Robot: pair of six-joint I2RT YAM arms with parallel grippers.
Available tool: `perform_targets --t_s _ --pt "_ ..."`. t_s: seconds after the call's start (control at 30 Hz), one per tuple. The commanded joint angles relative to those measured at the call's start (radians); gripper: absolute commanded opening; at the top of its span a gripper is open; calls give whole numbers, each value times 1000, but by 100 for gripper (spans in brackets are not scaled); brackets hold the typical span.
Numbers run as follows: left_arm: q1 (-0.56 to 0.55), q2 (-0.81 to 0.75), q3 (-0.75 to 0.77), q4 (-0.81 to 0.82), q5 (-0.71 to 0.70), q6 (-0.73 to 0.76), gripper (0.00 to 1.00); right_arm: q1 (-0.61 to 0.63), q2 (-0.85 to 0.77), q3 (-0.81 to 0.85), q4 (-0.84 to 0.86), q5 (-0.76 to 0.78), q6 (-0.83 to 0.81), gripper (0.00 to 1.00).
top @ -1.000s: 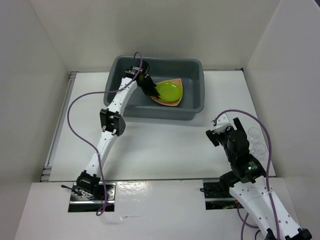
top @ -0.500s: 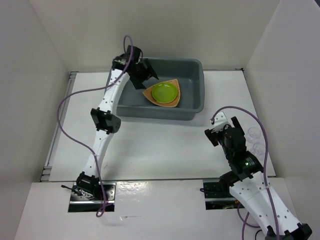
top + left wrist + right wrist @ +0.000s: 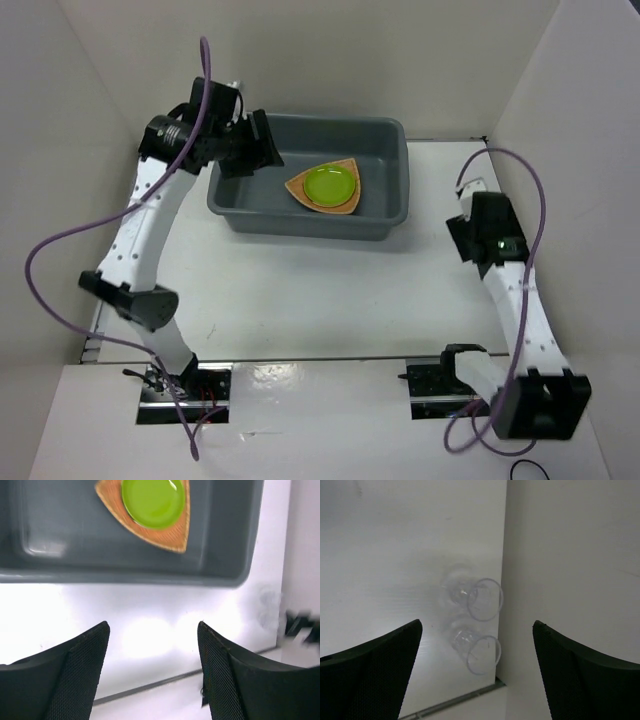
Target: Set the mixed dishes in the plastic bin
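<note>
The dark grey plastic bin stands at the back of the table. Inside it a lime-green round plate lies on a tan woven plate; both show in the left wrist view, green plate, tan plate, bin. My left gripper hangs raised over the bin's left end, open and empty. Two clear cups stand side by side near the right wall. My right gripper hovers above them, open and empty; in the top view the right gripper hides the cups.
White walls enclose the table; the right wall is near the cups' side. Purple cables loop from both arms. A metal strip runs along the table's edge.
My left gripper opened, let go of the plates in the bin and rose back to the left. My right arm swung out to the right wall, over the cups.
</note>
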Motion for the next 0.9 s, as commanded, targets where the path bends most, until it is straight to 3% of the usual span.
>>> perform_targets --t_s 0.0,0.03,0.07,0.17,0.37,0.7,0.87 --pt "-20 -194 -281 130 42 31 78 -197 169 141 -94 -32 -107 93" --pt "-20 -253 -466 222 110 12 78 -235 199 175 -104 -33 -117 92" --pt "-20 -349 -538 250 131 -3 78 -264 225 175 -104 -45 -127 92" --pt "-20 -433 -650 246 143 -25 78 -336 262 140 -71 -45 -155 92" --pt "-20 -445 -670 129 96 33 81 -347 305 34 15 -59 -173 88" --pt "-20 -491 -745 120 96 1 81 -361 398 -12 73 -189 -218 78" --pt "-20 -500 -765 120 96 -8 82 -370 452 6 74 -234 -236 62"
